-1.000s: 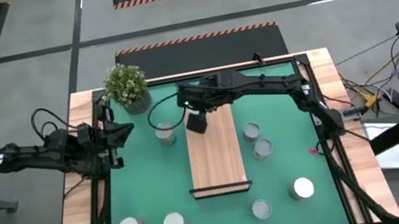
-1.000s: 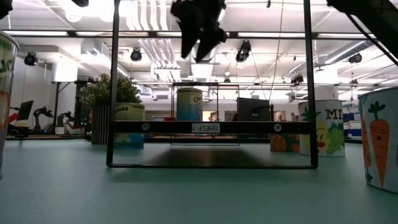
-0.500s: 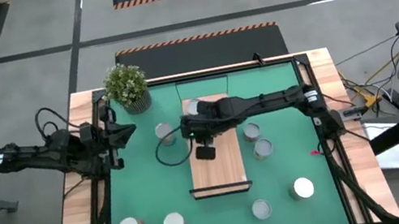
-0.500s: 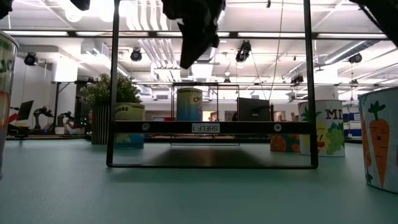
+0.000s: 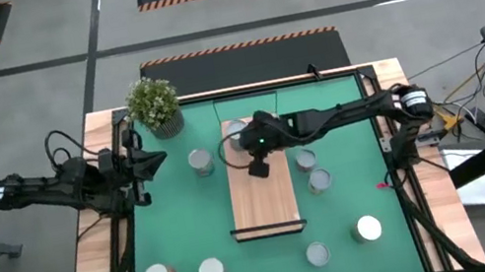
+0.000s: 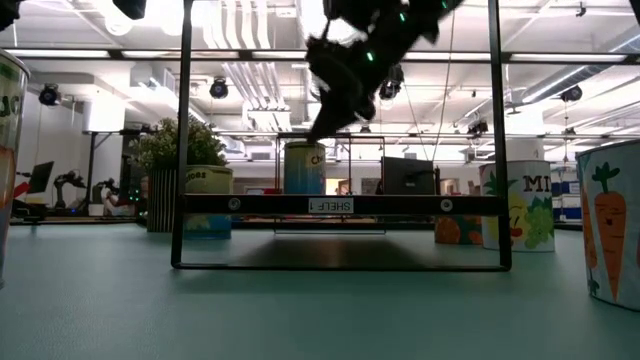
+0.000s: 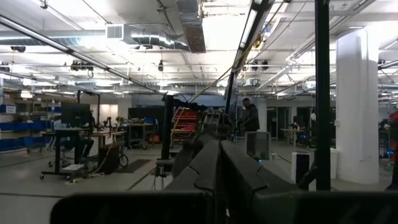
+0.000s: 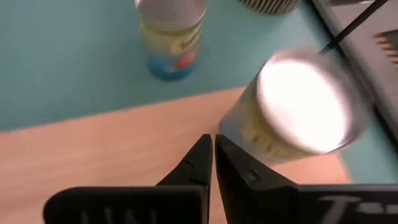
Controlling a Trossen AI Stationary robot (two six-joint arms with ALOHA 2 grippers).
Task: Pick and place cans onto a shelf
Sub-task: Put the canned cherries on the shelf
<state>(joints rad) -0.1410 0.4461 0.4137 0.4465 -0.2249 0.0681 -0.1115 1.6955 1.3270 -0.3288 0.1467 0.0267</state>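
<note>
Right end effector clenched, empty, over shelf, can on shelf at its 12 o'clock, left end effector clenched at surface edge

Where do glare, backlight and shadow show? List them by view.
Right wrist view: glare whitens the top of the can. Low view: ceiling lights backlight the right gripper into a silhouette; shadow pools under the shelf.

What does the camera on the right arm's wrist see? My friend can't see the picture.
The right gripper, jaws shut and empty, hangs over the wooden shelf. A silver-topped can stands on the shelf ahead of it, and another can stands beyond on the green mat.
</note>
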